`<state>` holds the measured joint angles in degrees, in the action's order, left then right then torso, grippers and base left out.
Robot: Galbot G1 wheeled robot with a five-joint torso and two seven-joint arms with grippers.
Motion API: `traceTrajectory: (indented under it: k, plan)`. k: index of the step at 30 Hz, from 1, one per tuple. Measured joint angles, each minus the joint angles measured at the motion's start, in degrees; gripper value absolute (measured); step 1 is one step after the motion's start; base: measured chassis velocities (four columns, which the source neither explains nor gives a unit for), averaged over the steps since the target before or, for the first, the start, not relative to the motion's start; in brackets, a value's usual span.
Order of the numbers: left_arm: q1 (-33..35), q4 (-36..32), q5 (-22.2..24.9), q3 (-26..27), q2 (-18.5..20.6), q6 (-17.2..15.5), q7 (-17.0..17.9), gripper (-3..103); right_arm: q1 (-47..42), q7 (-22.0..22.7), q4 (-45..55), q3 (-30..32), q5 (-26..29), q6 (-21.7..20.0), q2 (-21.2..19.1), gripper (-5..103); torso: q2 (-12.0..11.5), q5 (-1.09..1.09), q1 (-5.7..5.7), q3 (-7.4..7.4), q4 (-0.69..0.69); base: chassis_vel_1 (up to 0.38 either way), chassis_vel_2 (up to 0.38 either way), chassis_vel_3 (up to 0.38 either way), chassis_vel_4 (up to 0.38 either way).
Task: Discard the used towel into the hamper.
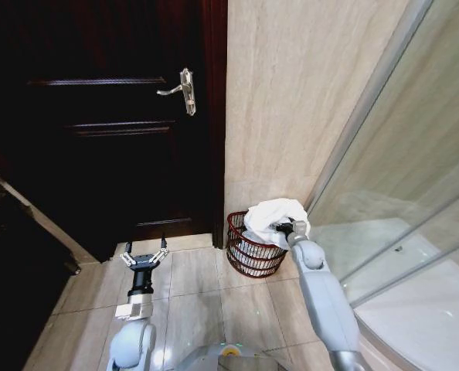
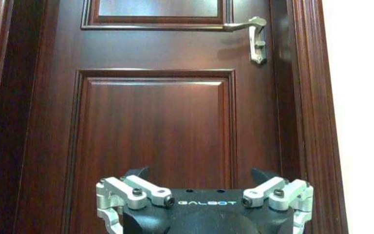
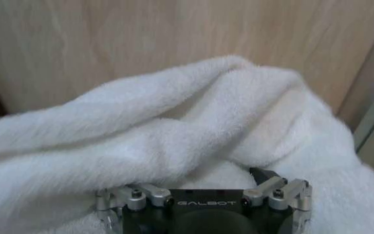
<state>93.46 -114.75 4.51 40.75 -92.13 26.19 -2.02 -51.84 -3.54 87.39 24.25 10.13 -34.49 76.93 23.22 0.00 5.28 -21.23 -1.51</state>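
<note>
Your right end effector (image 1: 285, 228) is buried in the crumpled white terry towel (image 1: 272, 215); its fingers are wide apart. The towel is heaped over the rim of the round reddish-brown wire hamper (image 1: 249, 253), directly beneath it. Your left end effector (image 1: 144, 257) hovers with fingers apart, facing the dark wooden door (image 2: 154, 126).

A home bathroom: beige stone-look tiles cover the wall (image 1: 291, 93) and floor (image 1: 198, 301), a dark wooden panelled door (image 1: 113, 131) carries a silver lever handle (image 1: 181, 89), and a glass shower enclosure (image 1: 415, 216) stands on the right.
</note>
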Motion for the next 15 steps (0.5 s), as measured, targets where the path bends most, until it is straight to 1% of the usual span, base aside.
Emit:
traceTrajectory:
  k: [1, 2, 3, 4, 5, 12, 14, 15]
  plan:
    - [-0.1, 0.3, 0.0, 0.0, 0.0, 0.4, 0.0, 100, 1.1, -1.2, -0.6, -0.9, 1.6, -3.7, -1.1, 100, 0.0, 0.0, 0.0, 0.0, 0.0, 0.0, 0.0, 0.0, 0.0]
    - [-0.1, 0.4, 0.0, 0.0, 0.0, 0.6, 0.0, 100, 2.2, -1.6, -1.6, -1.3, 2.4, -5.1, -1.5, 100, 0.0, -0.01, 0.0, 0.0, 0.0, 0.0, 0.0, 0.0, 0.0]
    - [-0.1, 0.4, 0.0, 0.0, 0.0, 0.6, 0.0, 100, 2.2, -1.6, -1.6, -1.3, 2.4, -5.1, -1.5, 100, 0.0, -0.01, 0.0, 0.0, 0.0, 0.0, 0.0, 0.0, 0.0]
    - [0.0, 0.4, 0.0, 0.1, 0.0, 0.7, 0.0, 100, 3.6, -1.7, -2.9, -2.2, 4.0, -6.7, -2.0, 100, 0.0, 0.0, 0.0, 0.0, -0.01, 0.0, 0.0, 0.0, 0.0]
    - [0.2, 0.4, 0.0, 0.3, 0.0, 0.8, 0.0, 100, 4.8, -1.8, -4.0, -3.1, 5.6, -7.4, -2.5, 100, 0.0, 0.0, 0.0, 0.0, 0.0, 0.0, 0.0, 0.0, 0.0]
    - [1.0, -1.1, -0.2, 1.1, 0.0, 1.0, 0.5, 100, 8.1, -2.8, -7.1, -8.6, 9.9, -7.6, -5.4, 100, 0.0, 0.0, 0.0, 0.0, 0.0, 0.0, 0.0, 0.0, 0.0]
    - [1.4, -1.6, -0.5, 1.2, 0.0, 1.0, 0.5, 100, 8.6, -3.4, -7.9, -9.4, 10.3, -7.6, -5.8, 100, 0.0, 0.0, 0.0, 0.0, 0.0, 0.0, 0.0, 0.0, 0.0]
    - [1.8, -2.1, -0.8, 1.2, 0.0, 0.9, 0.5, 100, 9.3, -4.9, -9.2, -10.0, 10.4, -7.6, -6.1, 100, 0.0, 0.0, 0.0, 0.0, 0.0, 0.0, 0.0, 0.0, 0.0]
